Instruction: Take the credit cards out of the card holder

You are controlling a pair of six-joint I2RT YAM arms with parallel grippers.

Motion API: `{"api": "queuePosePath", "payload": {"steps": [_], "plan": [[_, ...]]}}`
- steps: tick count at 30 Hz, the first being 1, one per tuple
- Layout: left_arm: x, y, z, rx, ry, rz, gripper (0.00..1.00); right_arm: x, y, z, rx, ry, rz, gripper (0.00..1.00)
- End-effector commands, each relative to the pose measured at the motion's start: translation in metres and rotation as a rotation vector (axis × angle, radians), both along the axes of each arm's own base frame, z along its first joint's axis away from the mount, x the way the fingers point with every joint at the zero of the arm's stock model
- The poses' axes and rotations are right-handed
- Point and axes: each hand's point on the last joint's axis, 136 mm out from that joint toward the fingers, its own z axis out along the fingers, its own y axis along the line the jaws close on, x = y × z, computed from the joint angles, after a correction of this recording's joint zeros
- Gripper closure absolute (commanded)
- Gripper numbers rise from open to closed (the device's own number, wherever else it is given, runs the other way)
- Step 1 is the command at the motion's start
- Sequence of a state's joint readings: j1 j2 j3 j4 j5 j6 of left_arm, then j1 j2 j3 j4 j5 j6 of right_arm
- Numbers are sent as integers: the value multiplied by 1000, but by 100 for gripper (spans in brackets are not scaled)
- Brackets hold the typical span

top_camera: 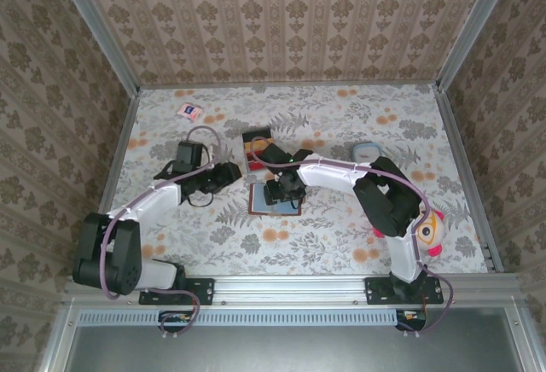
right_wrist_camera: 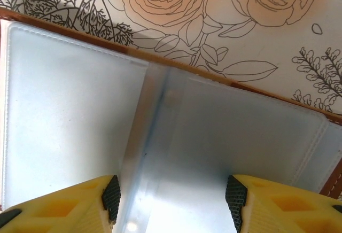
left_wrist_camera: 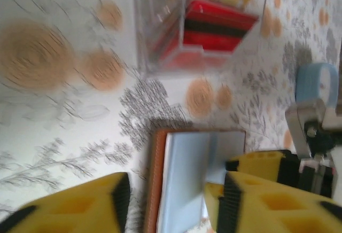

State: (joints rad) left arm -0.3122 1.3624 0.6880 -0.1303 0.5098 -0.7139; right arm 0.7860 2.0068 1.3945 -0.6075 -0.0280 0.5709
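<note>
Centre of the floral desk (top_camera: 341,244): one card holder (top_camera: 271,206), opened flat. Directly over its fold hangs the right tool (right_wrist_camera: 171,203), jaws spread wide, gripping nothing. Just off the holder's left edge, the left tool (left_wrist_camera: 173,201), jaws likewise apart, empty. Holder: brown stitched rim, smooth grey-blue lining, glossy clear sleeves. Two blocky yellow fingers (right_wrist_camera: 59,206) per tool, black ribbed pads. Credit cards in the sleeves: none.
</note>
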Motion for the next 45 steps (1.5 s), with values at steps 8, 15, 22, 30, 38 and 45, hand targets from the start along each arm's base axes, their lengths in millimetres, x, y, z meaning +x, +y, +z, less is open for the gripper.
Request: {"api": "queuePosePath", "payload": {"steps": [8, 15, 22, 30, 38, 45], "plan": [[-33, -34, -40, 35, 174, -69, 73, -9, -25, -36, -84, 77, -7, 42], [-38, -44, -51, 72, 201, -102, 83, -9, -24, -36, -63, 85, -14, 45], [-39, -37, -62, 133, 232, -87, 83, -10, -23, -38, -52, 98, -16, 48], [-41, -36, -70, 162, 252, -95, 78, -10, -22, -39, -38, 107, -19, 50], [-39, -54, -61, 110, 233, -150, 90, -14, -22, -45, -36, 133, -10, 56], [-37, -70, -47, 15, 207, -194, 93, -17, -19, -48, -23, 158, -6, 61]]}}
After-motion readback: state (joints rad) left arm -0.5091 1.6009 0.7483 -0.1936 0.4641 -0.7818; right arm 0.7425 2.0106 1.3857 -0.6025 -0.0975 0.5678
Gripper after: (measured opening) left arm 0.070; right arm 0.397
